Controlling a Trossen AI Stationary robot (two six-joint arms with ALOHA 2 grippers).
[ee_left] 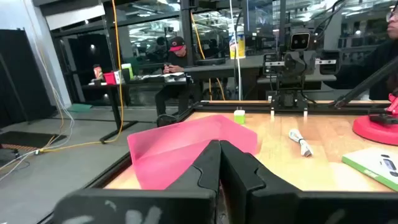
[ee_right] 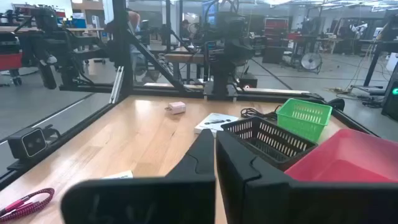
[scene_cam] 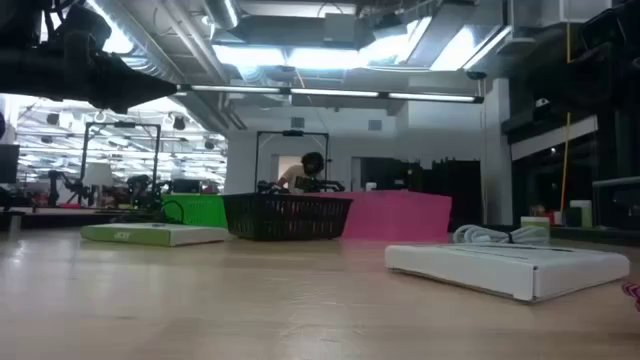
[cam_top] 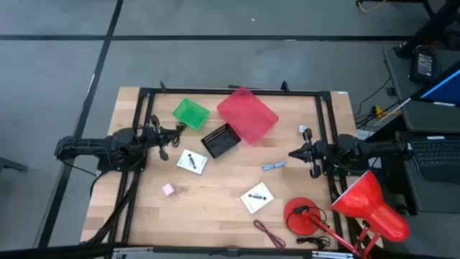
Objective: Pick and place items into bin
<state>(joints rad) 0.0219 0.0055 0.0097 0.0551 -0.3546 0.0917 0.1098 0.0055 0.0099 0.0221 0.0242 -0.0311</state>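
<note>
Left gripper [cam_top: 175,134]: being held at the table's left edge, fingers [ee_left: 245,171] pressed together with nothing between them, pointed toward the bins.
Right gripper [cam_top: 293,153]: being held at the right edge, fingers [ee_right: 233,158] closed on nothing, aimed across the table at the left arm.
Pink bin [cam_top: 247,114]: being seen at the back centre of the table, tilted, touching the black basket's corner.
Black basket [cam_top: 220,139]: being shown just in front of the pink bin, nothing visible inside.
Green basket [cam_top: 190,113]: being shown left of the pink bin, near the left gripper.
Left card [cam_top: 192,162]: lying flat, white with a black mark, just in front of the black basket.
Right card [cam_top: 257,197]: lying flat in the front centre, well apart from the bins.
Pink cube [cam_top: 168,189]: sitting alone at the front left, on bare wood.
Grey-blue piece [cam_top: 273,166]: lying between the right gripper and the right card.
Maroon cord [cam_top: 269,234]: lying loose at the front edge, beside the lamp base.
Red desk lamp [cam_top: 359,205]: standing at the front right corner.
Background: a seated person [ee_left: 176,65] is being seen beyond the table in the left wrist view.
</note>
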